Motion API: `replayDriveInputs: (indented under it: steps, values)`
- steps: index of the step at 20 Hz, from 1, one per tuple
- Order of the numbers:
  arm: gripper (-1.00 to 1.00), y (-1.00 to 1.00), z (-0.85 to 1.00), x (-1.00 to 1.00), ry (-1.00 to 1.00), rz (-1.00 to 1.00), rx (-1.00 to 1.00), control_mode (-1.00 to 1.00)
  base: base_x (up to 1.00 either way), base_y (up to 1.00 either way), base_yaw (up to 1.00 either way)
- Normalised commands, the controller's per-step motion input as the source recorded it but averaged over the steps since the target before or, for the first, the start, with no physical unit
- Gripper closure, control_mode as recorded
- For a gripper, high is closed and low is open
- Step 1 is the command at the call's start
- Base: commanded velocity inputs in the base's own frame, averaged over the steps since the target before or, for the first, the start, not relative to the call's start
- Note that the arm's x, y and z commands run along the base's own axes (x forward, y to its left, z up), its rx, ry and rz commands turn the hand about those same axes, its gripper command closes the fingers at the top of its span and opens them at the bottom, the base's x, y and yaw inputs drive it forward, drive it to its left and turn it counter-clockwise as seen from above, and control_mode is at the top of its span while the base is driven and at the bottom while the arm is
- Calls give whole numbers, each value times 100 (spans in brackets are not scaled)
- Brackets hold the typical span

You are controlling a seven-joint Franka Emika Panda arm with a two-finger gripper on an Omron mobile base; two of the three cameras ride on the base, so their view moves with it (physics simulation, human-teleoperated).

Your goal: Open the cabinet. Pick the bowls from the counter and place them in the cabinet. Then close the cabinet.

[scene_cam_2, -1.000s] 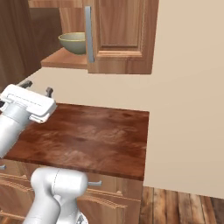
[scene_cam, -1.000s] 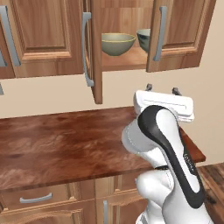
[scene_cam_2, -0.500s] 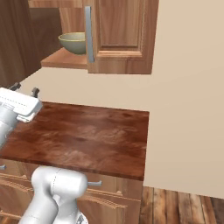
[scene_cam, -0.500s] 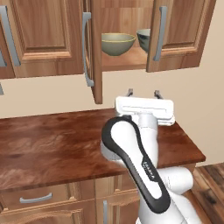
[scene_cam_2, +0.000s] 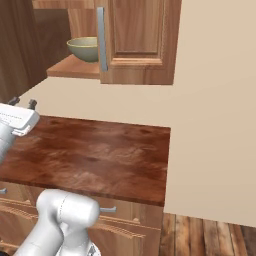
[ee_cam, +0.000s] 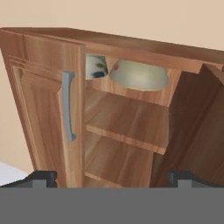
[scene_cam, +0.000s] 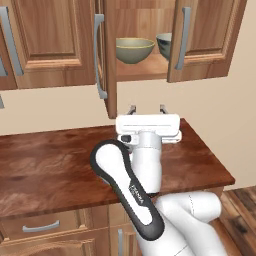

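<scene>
The gripper (scene_cam: 146, 108) hangs over the counter (scene_cam: 45, 165), jaws spread wide, grasping nothing. Up above it the cabinet (scene_cam: 135, 70) stands open, both bowls (scene_cam: 134, 50) side by side on its shelf.

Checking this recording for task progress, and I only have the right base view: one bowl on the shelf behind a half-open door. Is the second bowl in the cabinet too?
Observer: Yes. In the left base view a second, darker bowl sits on the shelf right of the beige bowl, partly behind the right door.
Operator: Is the left door open as well?
Observer: Yes, the left door stands swung out, edge-on to that camera.
Operator: Is the gripper carrying anything?
Observer: No. The gripper is open and empty, fingers pointing up below the cabinet.
Operator: Anything left on the counter?
Observer: No bowls on the counter where it is visible.
</scene>
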Motion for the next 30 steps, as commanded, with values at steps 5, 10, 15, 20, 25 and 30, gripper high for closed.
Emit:
replayDriveInputs:
  steps: [5, 10, 15, 20, 25, 30]
  values:
    - [-100, 60, 3, -62, 4, -38, 11, -100, 0, 0, 0]
    - [-100, 72, 17, -57, 6, -33, 11, -100, 0, 0, 0]
    - [-100, 88, 38, -37, 0, -24, 3, -100, 0, 0, 0]
    - [-100, 100, 55, -39, 0, -15, 0, -100, 0, 0, 0]
    - [-100, 93, 48, -41, 0, -12, 0, -100, 0, 0, 0]
    - [-100, 90, 25, -57, 0, -13, 0, -100, 0, 0, 0]
